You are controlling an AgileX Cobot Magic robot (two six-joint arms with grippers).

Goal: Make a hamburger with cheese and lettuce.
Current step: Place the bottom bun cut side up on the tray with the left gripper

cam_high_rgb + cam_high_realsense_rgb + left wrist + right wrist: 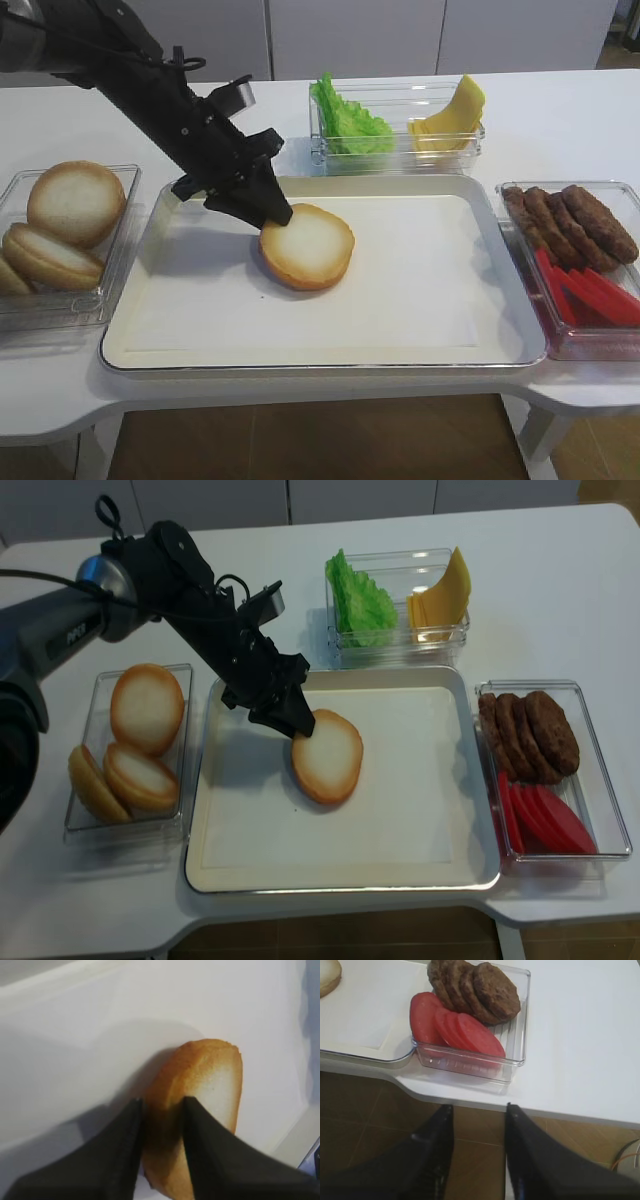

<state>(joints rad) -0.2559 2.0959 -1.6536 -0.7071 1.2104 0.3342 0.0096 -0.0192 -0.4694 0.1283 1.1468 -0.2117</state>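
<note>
The hamburger is a single bun half [310, 248] [328, 758], lying cut face up on the white tray [420, 300]. My left gripper [270, 215] [162, 1102] reaches down to the bun's far-left rim. In the left wrist view its two fingers clasp the golden rim of the bun [210, 1080], one on each side. Green lettuce [350, 122] and yellow cheese slices [452, 115] sit in a clear box behind the tray. My right gripper [479, 1107] hangs open and empty over the floor, off the table's front edge.
A clear box at the left holds more bun halves [70, 205]. A box at the right holds brown patties [575, 220] [480, 987] and red tomato slices [590, 295] [455, 1027]. The tray's right half [420, 780] is bare.
</note>
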